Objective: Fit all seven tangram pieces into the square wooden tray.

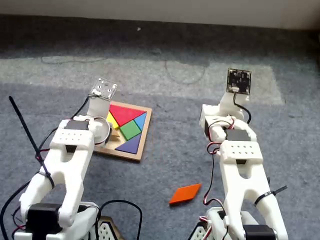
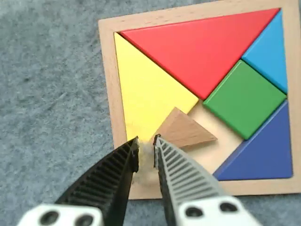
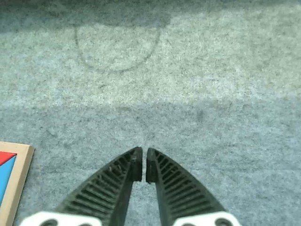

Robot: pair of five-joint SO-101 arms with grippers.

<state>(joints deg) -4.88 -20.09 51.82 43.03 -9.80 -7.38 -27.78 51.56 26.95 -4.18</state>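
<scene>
The square wooden tray (image 2: 106,84) holds a red triangle (image 2: 197,47), a yellow triangle (image 2: 146,94), a light blue triangle (image 2: 268,52), a green square (image 2: 244,96) and a dark blue triangle (image 2: 263,155). A wood-coloured triangle (image 2: 183,132) is held over the tray's bare gap, one corner in my left gripper (image 2: 146,149). That gripper hovers over the tray's near edge with its fingers a narrow slit apart and that corner between them. An orange parallelogram (image 1: 185,193) lies on the carpet between the arms. My right gripper (image 3: 143,165) is shut and holds nothing, over bare carpet.
Grey carpet covers the whole table. In the high view the tray (image 1: 137,156) sits under the left arm (image 1: 70,155), and the right arm (image 1: 237,155) stands well to its right. A corner of the tray (image 3: 21,181) shows in the right wrist view.
</scene>
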